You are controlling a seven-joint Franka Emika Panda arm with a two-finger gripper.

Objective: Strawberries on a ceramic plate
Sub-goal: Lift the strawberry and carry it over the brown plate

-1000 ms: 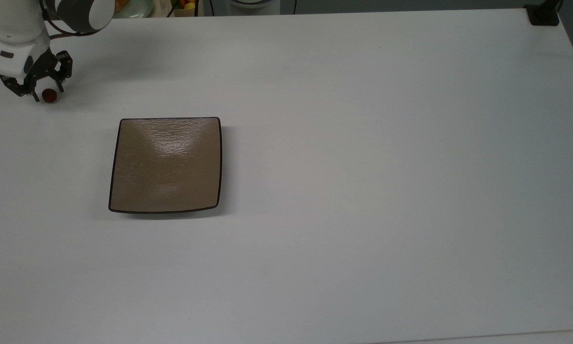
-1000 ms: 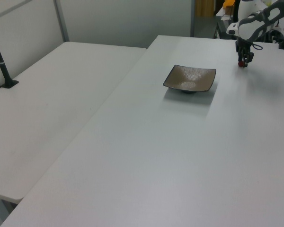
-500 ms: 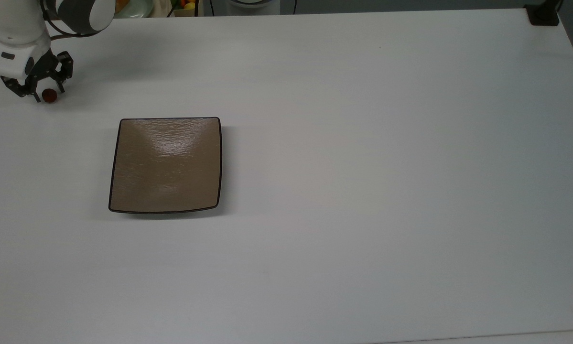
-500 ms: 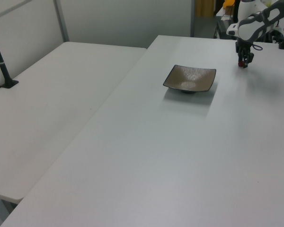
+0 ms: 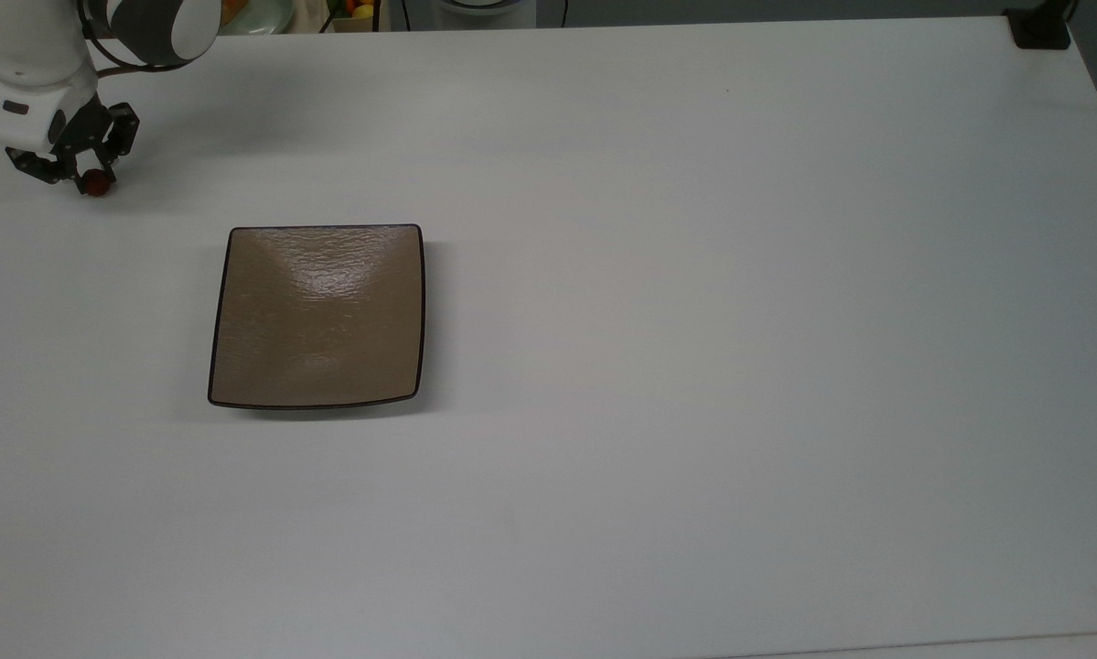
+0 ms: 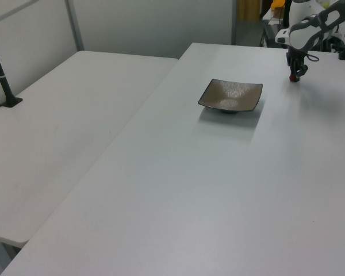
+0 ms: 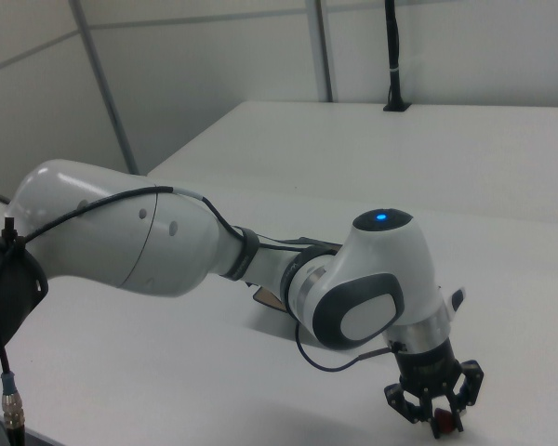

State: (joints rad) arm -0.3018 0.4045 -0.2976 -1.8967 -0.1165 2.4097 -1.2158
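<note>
A wide white counter [image 5: 694, 366] is filling the top view. A square, glossy tan-beige ceramic plate [image 5: 317, 316] with a thin dark rim is lying flat on it, left of centre, its sides running roughly square to the counter edges and its glazed face turned upward. As a square it has no longer axis.

At about 10 o'clock from the plate, near the top view's upper-left corner, the black two-finger tool [image 5: 80, 174] of the white robot arm [image 5: 26, 55] is pointing down at the counter. A tiny dark-red roundish strawberry [image 5: 97, 183] is sitting at the fingertips, well apart from the plate. The berry is too small and round to show any long axis or which way it is pointing.

In the right view the arm is reaching in from 9 o'clock, and the tool [image 7: 434, 412] is hanging at the lower right with its dark fingers drawn in against the strawberry [image 7: 444, 426], clamping it between their tips. Whether the berry is touching the counter cannot be told.

In the left view the plate [image 6: 230, 95] is lying near the middle of the counter [image 6: 218, 190], and the tool [image 6: 294, 73] with the red berry [image 6: 292, 77] at its tip is standing at about 2 o'clock from it.
</note>
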